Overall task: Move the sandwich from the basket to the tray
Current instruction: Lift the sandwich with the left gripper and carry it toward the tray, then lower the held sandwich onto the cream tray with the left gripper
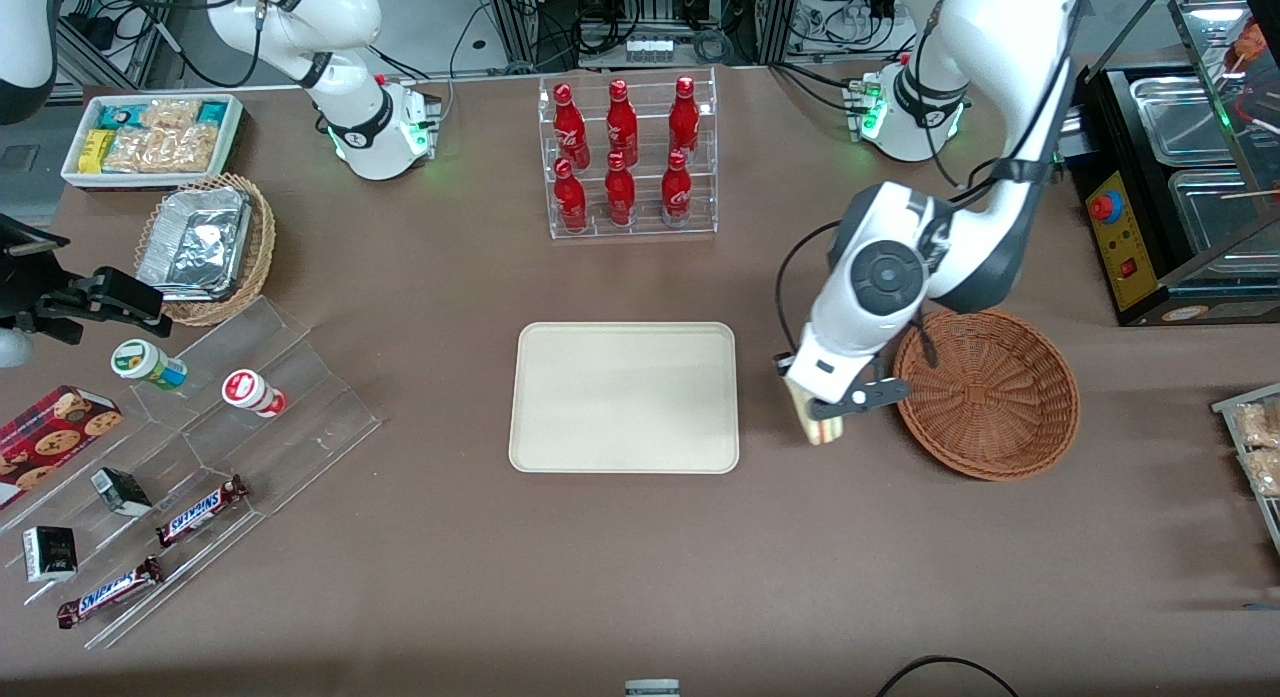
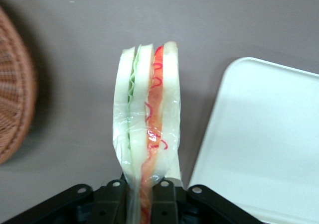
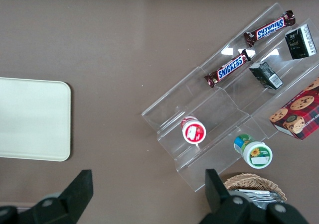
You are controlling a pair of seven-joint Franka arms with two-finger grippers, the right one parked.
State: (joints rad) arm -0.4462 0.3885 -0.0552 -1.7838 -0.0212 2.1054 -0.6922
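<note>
My left gripper hangs over the bare table between the tray and the basket, shut on the sandwich. In the left wrist view the sandwich stands out from between the black fingers, a clear-wrapped wedge of pale bread with green and orange-red layers. The reddish-brown woven basket lies to one side of it, the cream tray to the other. Nothing lies in the basket or on the tray.
A clear rack of red bottles stands farther from the front camera than the tray. Toward the parked arm's end sit a tan basket with foil containers, a white snack bin and an acrylic stand with candy bars. A black appliance stands at the working arm's end.
</note>
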